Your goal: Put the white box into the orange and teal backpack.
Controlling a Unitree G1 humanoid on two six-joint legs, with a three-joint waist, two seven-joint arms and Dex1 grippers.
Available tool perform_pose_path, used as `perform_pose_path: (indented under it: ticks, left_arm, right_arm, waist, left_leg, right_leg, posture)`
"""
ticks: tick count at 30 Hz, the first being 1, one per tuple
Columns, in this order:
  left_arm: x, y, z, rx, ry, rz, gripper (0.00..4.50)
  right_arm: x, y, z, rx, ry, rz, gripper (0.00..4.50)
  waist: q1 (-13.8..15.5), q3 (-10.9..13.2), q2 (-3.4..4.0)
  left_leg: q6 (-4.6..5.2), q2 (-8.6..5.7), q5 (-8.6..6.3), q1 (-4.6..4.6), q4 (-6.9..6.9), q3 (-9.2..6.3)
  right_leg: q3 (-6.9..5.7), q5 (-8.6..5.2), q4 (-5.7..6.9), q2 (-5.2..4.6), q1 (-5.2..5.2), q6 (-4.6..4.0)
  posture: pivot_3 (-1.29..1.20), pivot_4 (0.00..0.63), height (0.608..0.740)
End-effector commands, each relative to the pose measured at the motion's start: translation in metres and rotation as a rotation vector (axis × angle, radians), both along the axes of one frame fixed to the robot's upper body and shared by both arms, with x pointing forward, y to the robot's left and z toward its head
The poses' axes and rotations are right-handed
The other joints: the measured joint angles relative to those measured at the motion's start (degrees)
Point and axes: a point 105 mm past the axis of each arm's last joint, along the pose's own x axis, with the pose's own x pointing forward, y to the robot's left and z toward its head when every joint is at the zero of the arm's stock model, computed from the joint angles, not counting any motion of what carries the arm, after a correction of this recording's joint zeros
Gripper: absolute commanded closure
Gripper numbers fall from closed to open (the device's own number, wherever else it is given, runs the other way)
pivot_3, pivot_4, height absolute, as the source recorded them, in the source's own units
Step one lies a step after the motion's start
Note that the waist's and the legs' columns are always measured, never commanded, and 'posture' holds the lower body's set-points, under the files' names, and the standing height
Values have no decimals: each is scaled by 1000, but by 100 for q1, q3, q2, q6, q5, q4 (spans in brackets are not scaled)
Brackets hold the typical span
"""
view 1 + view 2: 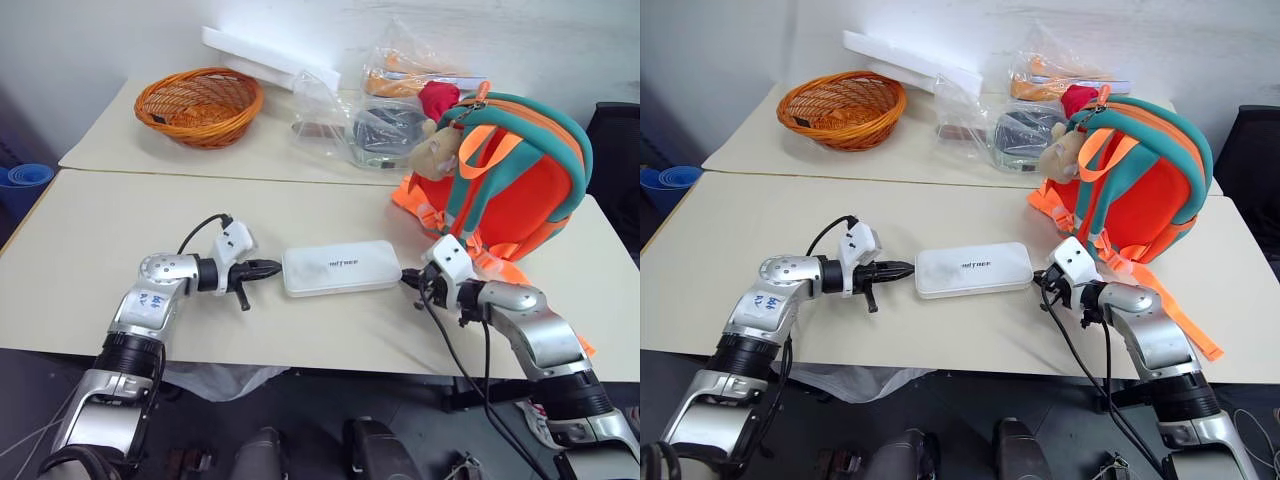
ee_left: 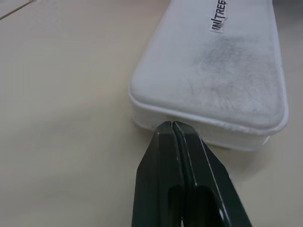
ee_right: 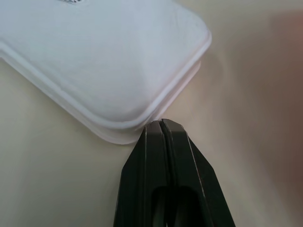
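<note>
Now, from the head, the white box point(image 1: 341, 268) lies flat on the counter point(image 1: 120, 230), left of the orange and teal backpack point(image 1: 520, 170). Left wrist: jaws closed, tips touching its short end. Right wrist: jaws closed at its corner. Looks rigid, light, slippery; squeeze both ends.

Item count, located from the white box point(image 1: 341, 268): one orange and teal backpack point(image 1: 515, 180) right; one wicker basket point(image 1: 199, 105) beyond; one foam slab point(image 1: 270, 56); two clear bags point(image 1: 375, 125).
</note>
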Motion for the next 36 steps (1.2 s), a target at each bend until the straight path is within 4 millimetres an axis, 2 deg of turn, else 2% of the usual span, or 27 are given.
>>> perform_pose_path:
  ticks: [1,7,10,13,19,23,29,36]
  left_arm:
    - [11,-8,19,-21,-65,-10,4475]
    - [24,12,13,-13,-8,63,4475]
    - [25,16,14,-117,140,79,3927]
    - [28,21,12,-166,277,117,3011]
    - [15,16,27,-368,616,50,1209]
    - [16,10,14,-332,756,112,26]
    - [14,-8,-8,-246,821,109,6]
    - [16,-47,-5,-272,861,33,6]
  right_arm:
    - [-10,3,12,17,-41,10,4500]
    - [-18,-4,11,23,-37,-40,4500]
    - [-16,-11,8,3,-42,-86,4500]
    - [-11,-17,8,-2,-53,-122,4500]
    - [-2,-16,12,2,-84,-148,4500]
    - [2,-10,10,5,-95,-146,4500]
    - [8,1,11,6,-113,-125,4500]
    - [11,9,12,16,-124,-112,4500]
  waist:
    - [7,1,-1]
    - [-28,1,-1]
    - [-27,2,-3]
    - [-13,3,-5]
    - [-20,5,-8]
    - [-24,5,-9]
    - [-4,5,-8]
    - [32,4,-8]
  left_leg:
    - [0,1,0,-1,4,-2]
    - [0,0,-1,0,7,0]
    - [-1,4,-1,3,7,3]
    - [-1,2,-1,0,8,3]
    - [-1,0,-1,-6,12,3]
    - [-2,3,-1,-6,12,1]
    - [-3,0,0,-4,12,2]
    - [4,-23,2,-5,16,-10]
  right_leg:
    - [-2,0,3,1,0,0]
    - [1,0,10,2,-1,0]
    - [-2,0,11,9,-2,0]
    - [-18,0,13,11,-6,0]
    - [-43,0,10,12,-8,0]
    - [-42,0,14,18,-12,0]
    - [-40,-1,21,9,-12,-1]
    - [-51,-1,19,-16,-4,-1]
  posture:
    - [0,150,740]
    - [0,150,740]
    - [0,150,740]
    - [0,150,740]
    - [0,150,740]
    - [0,150,740]
    - [0,150,740]
    - [0,150,740]
